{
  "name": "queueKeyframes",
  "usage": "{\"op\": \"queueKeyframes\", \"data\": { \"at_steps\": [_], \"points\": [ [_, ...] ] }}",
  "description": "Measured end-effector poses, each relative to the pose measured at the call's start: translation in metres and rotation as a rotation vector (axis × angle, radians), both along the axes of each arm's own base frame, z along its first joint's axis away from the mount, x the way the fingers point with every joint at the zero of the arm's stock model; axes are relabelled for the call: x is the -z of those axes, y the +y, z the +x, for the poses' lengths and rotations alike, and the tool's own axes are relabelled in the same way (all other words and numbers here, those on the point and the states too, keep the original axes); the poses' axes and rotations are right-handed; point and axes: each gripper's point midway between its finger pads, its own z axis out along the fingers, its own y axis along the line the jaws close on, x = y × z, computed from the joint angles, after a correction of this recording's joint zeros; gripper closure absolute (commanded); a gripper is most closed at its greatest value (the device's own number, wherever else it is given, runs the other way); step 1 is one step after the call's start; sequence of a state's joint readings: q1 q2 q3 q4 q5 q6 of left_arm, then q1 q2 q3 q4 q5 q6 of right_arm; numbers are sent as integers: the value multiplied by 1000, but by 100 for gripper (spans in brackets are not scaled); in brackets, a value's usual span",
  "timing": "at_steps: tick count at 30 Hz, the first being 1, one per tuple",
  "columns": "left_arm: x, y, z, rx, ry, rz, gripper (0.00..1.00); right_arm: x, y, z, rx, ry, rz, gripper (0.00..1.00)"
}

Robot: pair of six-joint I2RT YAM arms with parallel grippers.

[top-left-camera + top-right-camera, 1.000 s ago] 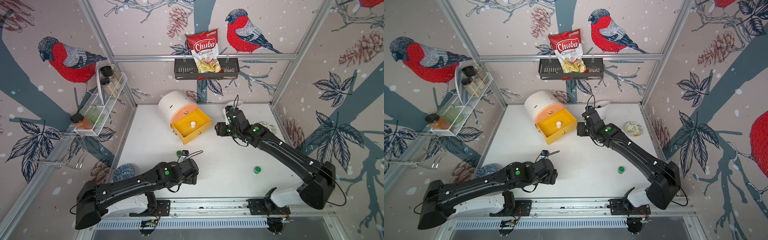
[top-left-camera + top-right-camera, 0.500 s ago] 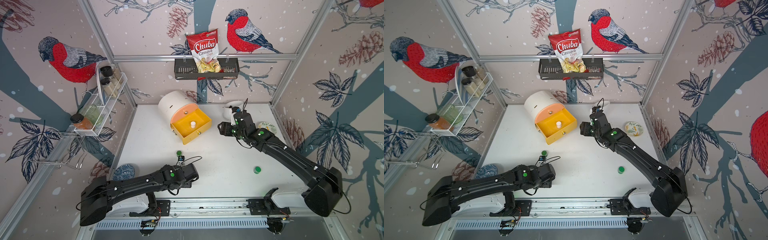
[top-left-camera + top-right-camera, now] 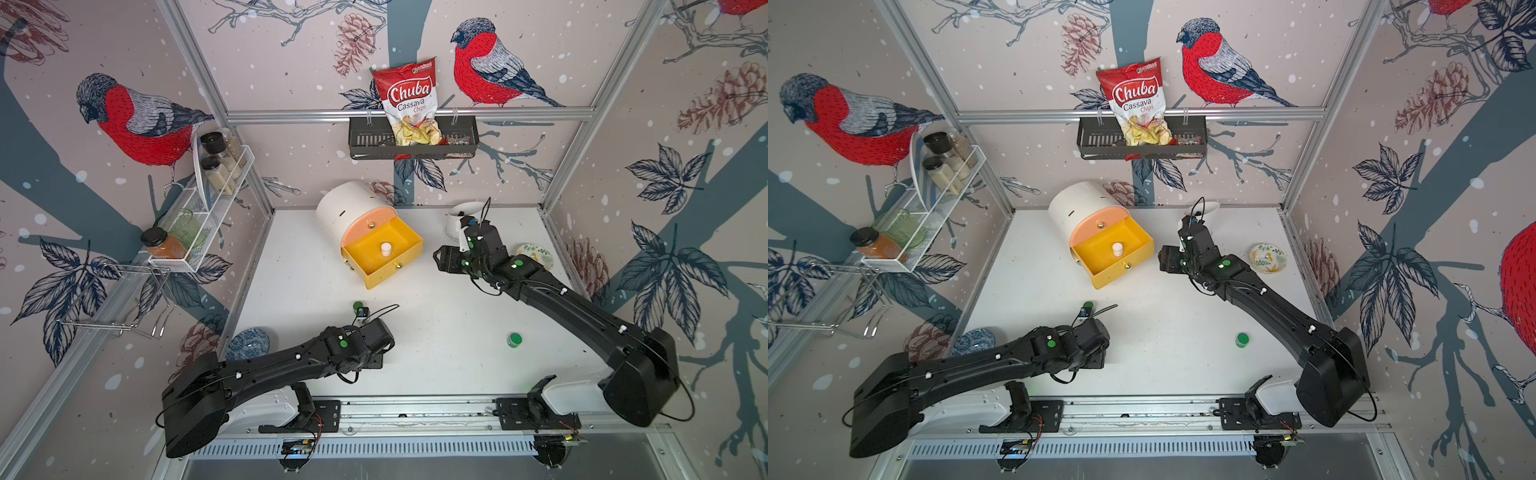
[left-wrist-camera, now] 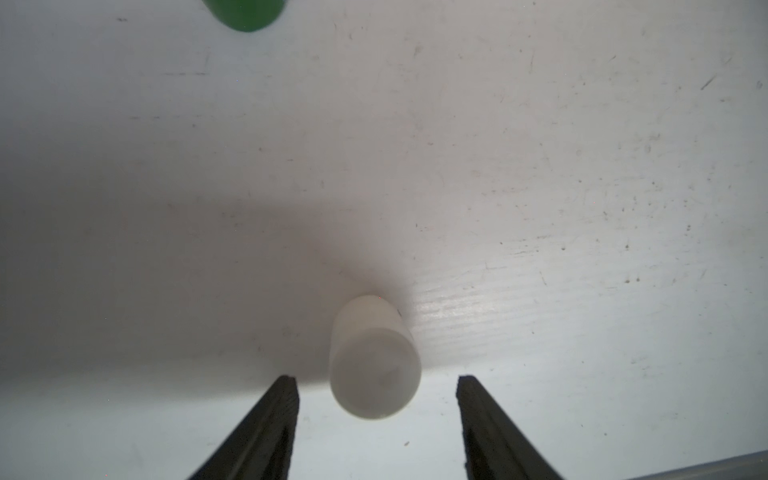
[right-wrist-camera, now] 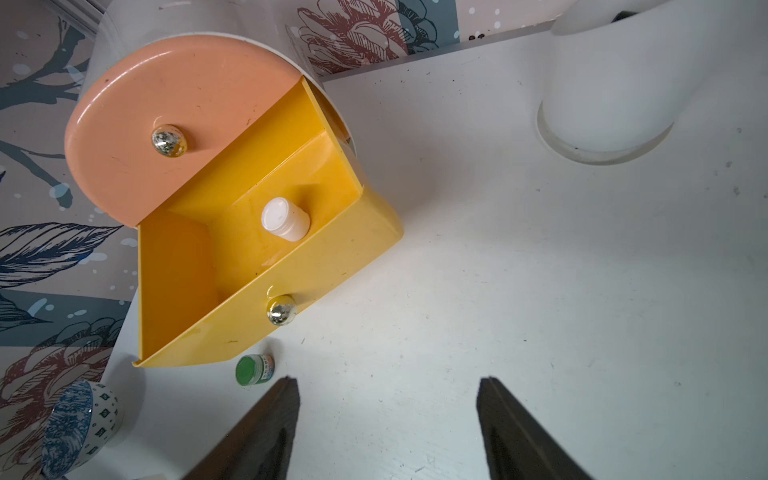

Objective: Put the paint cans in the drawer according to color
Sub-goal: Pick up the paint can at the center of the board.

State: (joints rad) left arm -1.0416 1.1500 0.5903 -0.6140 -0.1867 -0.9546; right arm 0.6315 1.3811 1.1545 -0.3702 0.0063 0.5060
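Yellow drawer (image 3: pixel 392 272) is pulled out with one white can (image 3: pixel 386 248) inside. Left claw (image 4: pixel 377 380) hangs open around the other white can (image 4: pixel 370 332) on the table (image 4: pixel 540 166), not squeezing it. Right claw (image 5: pixel 388 380) is open and empty. One green can (image 3: pixel 358 306) and another green can (image 3: pixel 514 340) wait outside. Orange ones don't show.

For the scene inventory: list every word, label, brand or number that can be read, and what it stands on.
"Chuba": chips bag, white script on red.
"Cassava Chips": same bag, under the brand.
Small logo at the bag's top: too small to read.
Printed band on the green-lidded paint can: blurred, unreadable.
No other text seen.
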Motion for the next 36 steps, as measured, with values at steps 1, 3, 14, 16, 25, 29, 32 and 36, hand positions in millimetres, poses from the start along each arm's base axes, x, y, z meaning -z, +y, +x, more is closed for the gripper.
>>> {"op": "queueKeyframes", "data": {
  "at_steps": [1, 3, 14, 16, 25, 29, 32, 36],
  "points": [
    [2, 0, 0, 6, 6, 8, 39, 1, -1, 1, 2, 4, 4, 27],
    [7, 0, -1, 12, 19, 28, 43, 4, -3, 0, 10, 19, 11, 27],
    [12, -3, 6, 31, 23, 94, 52, 6, -8, 0, 16, 26, 20, 27],
    [13, -2, 7, 33, 22, 104, 52, 6, -9, 0, 18, 27, 20, 27],
    [15, -2, 9, 46, 27, 124, 71, 8, -13, 1, 25, 33, 18, 28],
    [8, -4, 12, 48, 21, 126, 72, 9, -15, 2, 31, 34, 12, 29],
    [-8, -9, 18, 58, 1, 121, 73, 10, -17, 3, 43, 32, 4, 29],
    [-46, -23, 31, 80, -45, 93, 74, 9, -19, 4, 49, 29, 5, 29]
  ]
}}
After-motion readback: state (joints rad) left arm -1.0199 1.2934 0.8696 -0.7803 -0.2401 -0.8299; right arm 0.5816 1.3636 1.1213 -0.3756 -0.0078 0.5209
